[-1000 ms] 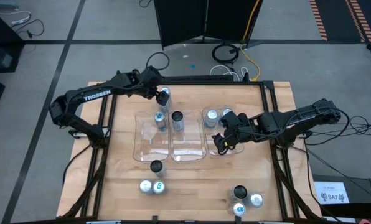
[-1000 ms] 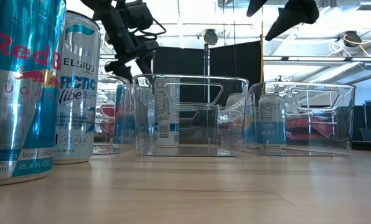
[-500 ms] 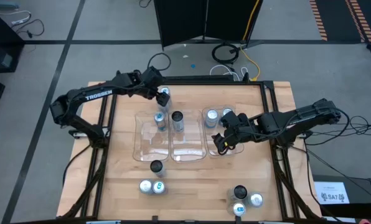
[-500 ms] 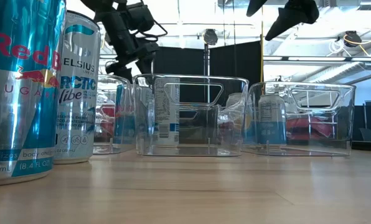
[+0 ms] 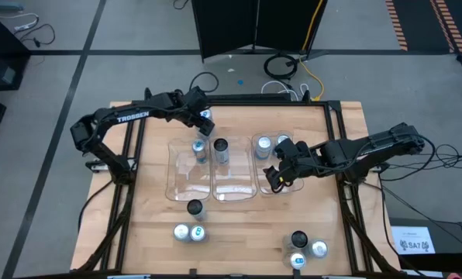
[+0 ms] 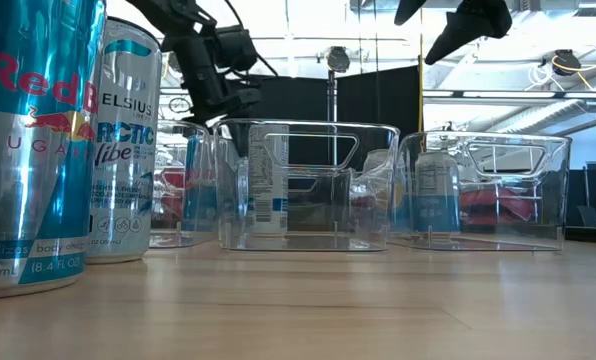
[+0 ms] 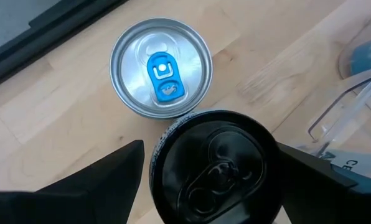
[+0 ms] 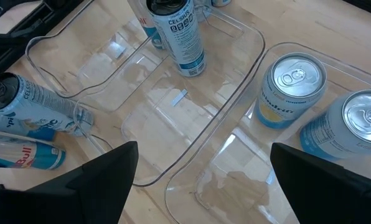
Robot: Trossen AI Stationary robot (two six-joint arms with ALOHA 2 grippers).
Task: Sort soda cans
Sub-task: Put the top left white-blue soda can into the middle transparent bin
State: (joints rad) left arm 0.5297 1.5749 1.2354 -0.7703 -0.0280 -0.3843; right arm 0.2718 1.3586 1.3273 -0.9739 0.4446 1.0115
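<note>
The black-topped can [image 7: 213, 167] stands upright between the two dark fingers of the left end effector [image 7: 210, 180], so its long axis runs straight up and down, in line with the wrist camera looking down onto its lid. One finger [image 7: 92, 183] shows on one side of the can and the other on the opposite side; there seems to be a narrow gap on each side, so the fingers stand apart around it and I cannot tell that they press on it. Just beside this can, touching or nearly touching its rim, stands a silver can with a blue tab [image 7: 160, 67], also upright on the table [image 7: 285, 56].

From above, the left end effector [image 5: 200, 118] sits at the far edge of the table, beyond the three clear trays [image 5: 232, 190], and only the blue-tabbed can [image 5: 206, 115] shows there beside the fingers. The left arm is plainly the nearer one to this pair. The middle tray already holds a dark-topped can [image 5: 220, 146], so I judge the coming move as a short carry from the far edge toward that tray.

The right end effector [image 5: 281, 172] hovers over the right-hand tray [image 8: 235, 180] with its fingers wide apart and nothing between them; two silver-topped cans [image 8: 294, 90] stand in that tray ahead of it. Other cans wait near the front edge of the table [image 5: 188, 231].
</note>
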